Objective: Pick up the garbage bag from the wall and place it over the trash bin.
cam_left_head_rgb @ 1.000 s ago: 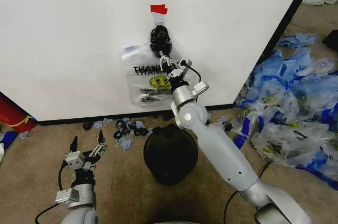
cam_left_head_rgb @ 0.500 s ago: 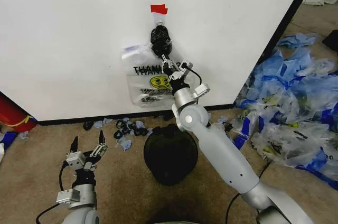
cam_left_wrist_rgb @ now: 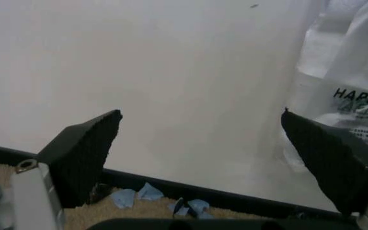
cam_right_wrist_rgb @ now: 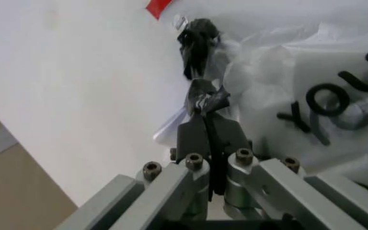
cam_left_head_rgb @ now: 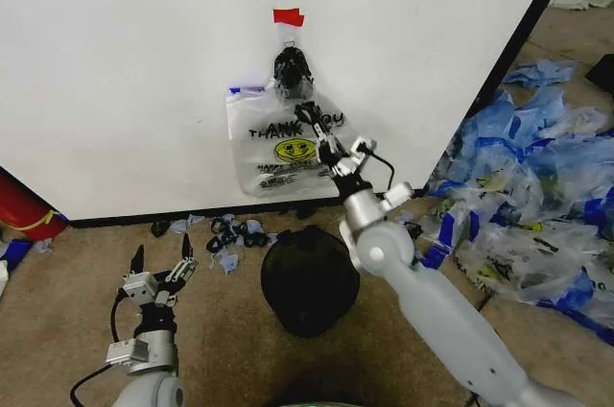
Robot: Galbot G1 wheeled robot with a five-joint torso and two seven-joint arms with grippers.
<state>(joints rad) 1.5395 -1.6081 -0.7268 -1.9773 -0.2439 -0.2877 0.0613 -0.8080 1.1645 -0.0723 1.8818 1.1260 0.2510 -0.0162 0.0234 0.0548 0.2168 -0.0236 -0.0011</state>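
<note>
Garbage bag [cam_left_head_rgb: 288, 143] hanging flat on wall [cam_left_head_rgb: 125, 71], long axis running straight down, right above trash bin [cam_left_head_rgb: 309, 277]. Right gripper [cam_left_head_rgb: 309, 117] pinching shut on bag's upper edge, looks like a dark scrap of plastic. Left gripper [cam_left_head_rgb: 158, 263] sitting low, spread wide, farther off.

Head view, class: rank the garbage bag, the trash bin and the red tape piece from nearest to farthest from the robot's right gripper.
1. The garbage bag: pinched by the right gripper, against the wall.
2. The red tape piece: on the wall above the gripper.
3. The trash bin: on the floor below, farthest.
</note>
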